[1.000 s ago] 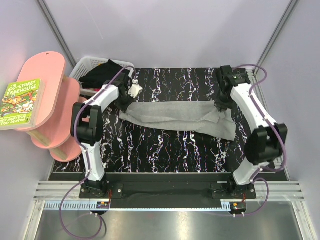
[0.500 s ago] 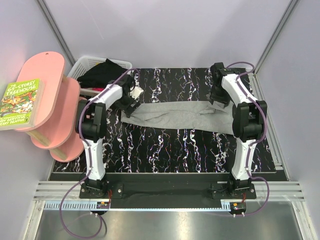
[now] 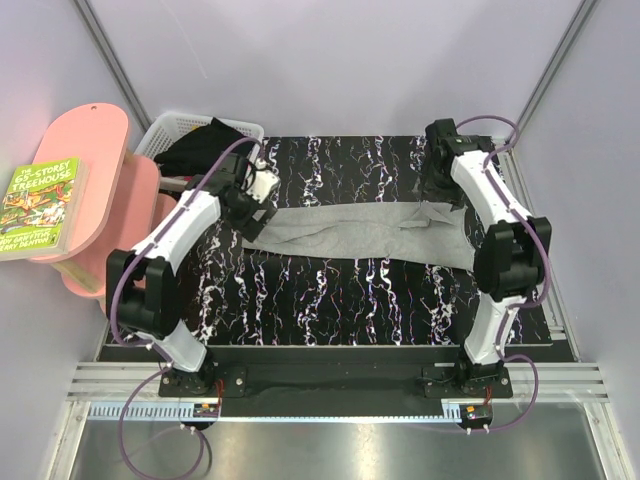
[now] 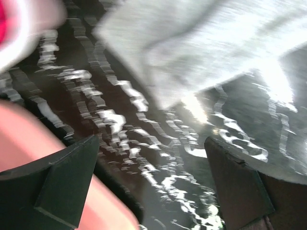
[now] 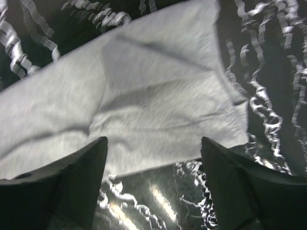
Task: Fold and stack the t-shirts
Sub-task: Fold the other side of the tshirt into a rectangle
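Grey shirt (image 3: 360, 232) lies part-folded on counter (image 3: 330, 295); black shirt (image 3: 200, 148) sits in basket (image 3: 172, 123) — unstacked. Left end effector (image 4: 148, 187) and right end effector (image 5: 153, 191) gape empty.

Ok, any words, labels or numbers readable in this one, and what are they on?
"65-STOREY TREEHOUSE": on the cover of the book lying on the pink shelf.
The smaller print on that cover is too small to read.
No other text shows in any view.
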Robot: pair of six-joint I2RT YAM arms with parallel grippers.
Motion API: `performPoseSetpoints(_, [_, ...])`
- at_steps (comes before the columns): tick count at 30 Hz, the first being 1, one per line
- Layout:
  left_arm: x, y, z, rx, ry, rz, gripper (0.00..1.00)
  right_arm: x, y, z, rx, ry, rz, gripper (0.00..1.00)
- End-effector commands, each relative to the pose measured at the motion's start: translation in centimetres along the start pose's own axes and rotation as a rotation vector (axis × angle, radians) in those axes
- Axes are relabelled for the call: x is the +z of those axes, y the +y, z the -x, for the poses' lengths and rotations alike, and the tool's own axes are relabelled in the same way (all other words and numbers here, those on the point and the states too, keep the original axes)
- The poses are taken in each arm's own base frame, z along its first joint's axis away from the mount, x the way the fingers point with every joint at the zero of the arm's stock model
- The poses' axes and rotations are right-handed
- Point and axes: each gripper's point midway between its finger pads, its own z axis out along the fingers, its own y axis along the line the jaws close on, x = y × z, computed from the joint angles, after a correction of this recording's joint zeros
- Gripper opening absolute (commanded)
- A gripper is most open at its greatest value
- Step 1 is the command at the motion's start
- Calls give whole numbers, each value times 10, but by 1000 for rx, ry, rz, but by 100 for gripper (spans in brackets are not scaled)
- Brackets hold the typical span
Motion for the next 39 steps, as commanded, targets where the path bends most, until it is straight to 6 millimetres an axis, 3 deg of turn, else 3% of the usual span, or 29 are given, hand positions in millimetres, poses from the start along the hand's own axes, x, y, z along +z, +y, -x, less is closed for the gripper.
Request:
performPoseSetpoints(1, [17, -38, 5, -8, -20, -140, 99, -32, 31, -20, 24, 3, 213, 76])
performPoseSetpoints(3, [30, -47, 12, 2, -9, -172, 99, -21, 31, -34, 29, 37, 209, 67])
performPoseSetpoints(5, [45, -52, 24, 19, 3, -187, 99, -7, 33, -40, 23, 63, 191, 65])
performPoseSetpoints(10, [71, -59, 50, 41, 22, -191, 99, 29, 39, -41, 21, 102, 133, 54])
performPoseSetpoints(14, [72, -80, 63, 77, 14, -230, 99, 51, 36, -35, 54, 131, 115, 50])
performPoseSetpoints(21, [71, -107, 60, 138, 15, -295, 99, 82, 29, -33, 84, 171, 80, 50])
performPoseSetpoints(29, [78, -130, 69, 230, 4, -323, 99, 94, 44, -16, 98, 161, 110, 48])
performPoseSetpoints(34, [100, -132, 63, 241, 52, -321, 99, 97, 61, -4, 115, 157, 163, 47])
performPoseSetpoints(39, [108, -133, 53, 247, 83, -322, 99, 101, 75, 15, 123, 136, 205, 46])
